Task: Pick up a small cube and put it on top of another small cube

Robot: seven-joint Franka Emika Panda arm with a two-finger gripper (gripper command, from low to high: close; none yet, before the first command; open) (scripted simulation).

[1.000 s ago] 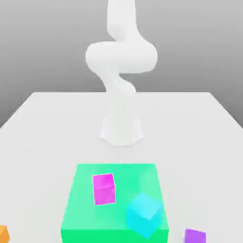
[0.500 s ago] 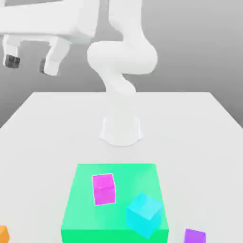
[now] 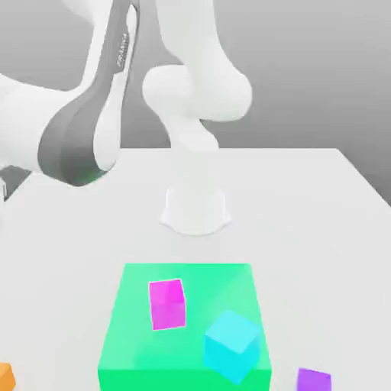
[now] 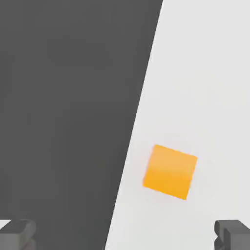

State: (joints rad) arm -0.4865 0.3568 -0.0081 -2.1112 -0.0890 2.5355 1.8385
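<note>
The white table (image 3: 305,198) took up most of the exterior view, and the arm (image 3: 84,130) was bent way over toward the upper left of the frame, its base (image 3: 195,210) standing mid-table. In front of the base sat a green pad (image 3: 137,336) at bottom center, with a magenta cube (image 3: 167,304) on its left half and the cyan cube (image 3: 231,344) on its lower right corner, turned at an angle and well apart from the magenta one. A purple cube (image 3: 313,379) sat on the bare table at the bottom right, just off the pad. The orange cube (image 3: 5,376) was way over in the bottom left corner, cut off by the frame edge, resting on the table close to its edge. In the hand view the gripper (image 4: 125,234) was spread wide, fingertips (image 4: 233,233) poking in at both lower corners, holding nothing, and the orange cube (image 4: 170,171) sat between and beyond them, untouched.
</note>
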